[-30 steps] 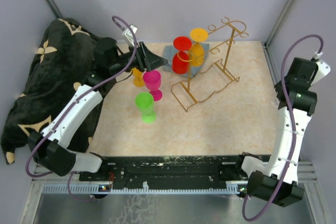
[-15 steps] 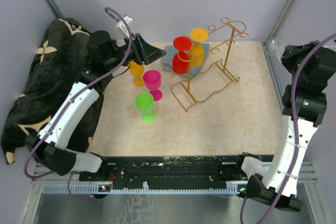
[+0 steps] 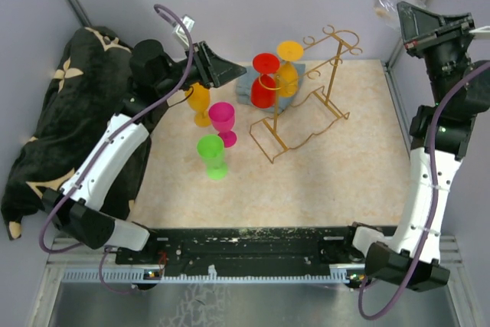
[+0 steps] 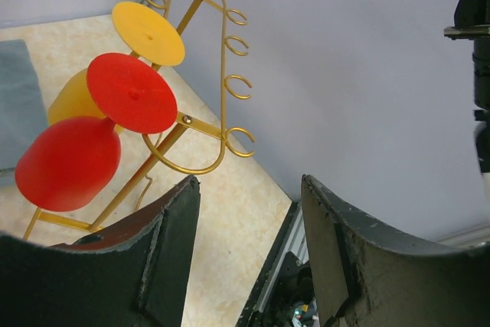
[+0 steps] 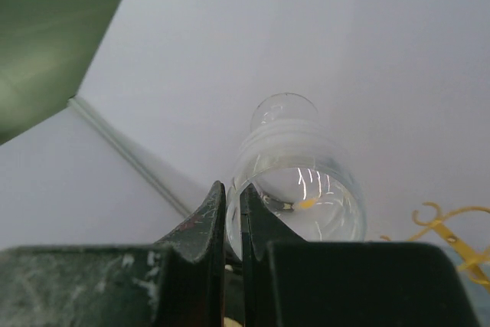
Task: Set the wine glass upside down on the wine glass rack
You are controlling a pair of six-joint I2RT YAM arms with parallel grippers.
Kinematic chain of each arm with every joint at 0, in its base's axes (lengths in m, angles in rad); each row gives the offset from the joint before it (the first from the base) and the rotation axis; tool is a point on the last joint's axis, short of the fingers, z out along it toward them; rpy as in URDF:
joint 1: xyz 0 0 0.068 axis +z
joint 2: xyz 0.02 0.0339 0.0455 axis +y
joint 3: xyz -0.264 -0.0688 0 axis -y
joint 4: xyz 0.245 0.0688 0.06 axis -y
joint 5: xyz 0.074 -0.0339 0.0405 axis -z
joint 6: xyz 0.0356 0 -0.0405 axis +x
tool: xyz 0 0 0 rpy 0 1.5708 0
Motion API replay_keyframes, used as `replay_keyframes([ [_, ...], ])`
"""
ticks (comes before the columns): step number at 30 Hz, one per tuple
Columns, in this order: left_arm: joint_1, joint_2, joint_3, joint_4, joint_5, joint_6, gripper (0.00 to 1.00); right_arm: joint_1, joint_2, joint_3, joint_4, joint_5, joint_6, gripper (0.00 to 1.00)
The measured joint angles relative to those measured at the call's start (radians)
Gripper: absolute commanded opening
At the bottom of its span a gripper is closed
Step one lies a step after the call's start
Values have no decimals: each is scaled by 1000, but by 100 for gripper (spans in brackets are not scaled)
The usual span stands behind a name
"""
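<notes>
The right tool (image 5: pixel 232 198) is clenching the clear wine glass (image 5: pixel 298 203) with its jaws almost closed, and the arm is holding it high in the air near the back right corner, well apart from the wine glass rack (image 3: pixel 331 82) standing on the tabletop (image 3: pixel 344 181). Picking up and lifting are looking done. What is remaining, as I am judging it, is carrying the glass over, turning it bowl-down and sliding its foot into a rail. From these views the glass is lying roughly on its side just now. A red glass (image 3: pixel 264 88) and a yellow glass (image 3: pixel 288 70) are already hanging upside down on the rail nearer the left arm, so the other rail, with its curled loops, is appearing to be the free one. The left tool (image 4: pixel 249 185) is hanging released, nothing between its fingers, near the rack's left end, where it may be crowding an approach from that side. An orange glass (image 3: pixel 199 101), a pink glass (image 3: pixel 223 118) and a green glass (image 3: pixel 212 152) are standing upright left of the rack, a grey pad (image 3: pixel 243 82) is lying behind it, and a black blanket (image 3: pixel 53 105) is spilling over the left edge.
</notes>
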Motion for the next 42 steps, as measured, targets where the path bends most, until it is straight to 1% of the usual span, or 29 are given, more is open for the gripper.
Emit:
replay_keyframes([
  [5, 0, 33, 18, 48, 19, -44, 62, 38, 108, -8, 286, -126, 173, 0],
  [10, 9, 52, 19, 105, 50, -92, 62, 107, 233, -37, 576, -225, 355, 0],
  [16, 60, 72, 19, 246, 116, -204, 63, 176, 369, -43, 856, -316, 545, 0],
  [17, 74, 78, 18, 287, 129, -232, 63, 190, 394, -43, 928, -334, 592, 0],
  [18, 90, 84, 14, 347, 142, -279, 63, 192, 402, -43, 951, -340, 610, 0],
  [20, 113, 100, 1, 472, 163, -369, 62, 207, 431, -43, 1057, -357, 680, 0],
  [21, 127, 115, -14, 580, 176, -448, 61, 214, 446, -43, 1119, -363, 718, 0],
  [23, 145, 155, -28, 747, 192, -581, 60, 227, 473, -43, 1229, -371, 786, 0],
  [25, 156, 214, -28, 912, 195, -721, 60, 239, 491, -43, 1303, -378, 832, 0],
  [27, 161, 309, -18, 1101, 192, -900, 60, 257, 506, -43, 1359, -385, 866, 0],
  [28, 161, 320, -18, 1118, 191, -914, 60, 270, 514, -43, 1383, -390, 882, 0],
  [32, 148, 425, 2, 1299, 163, -1113, 60, 318, 534, -43, 1429, -406, 923, 0],
  [37, 113, 461, 31, 1471, 112, -1272, 59, 365, 565, -40, 1440, -410, 956, 0],
  [42, 92, 459, 44, 1585, 58, -1369, 57, 380, 607, -30, 1443, -412, 969, 0],
])
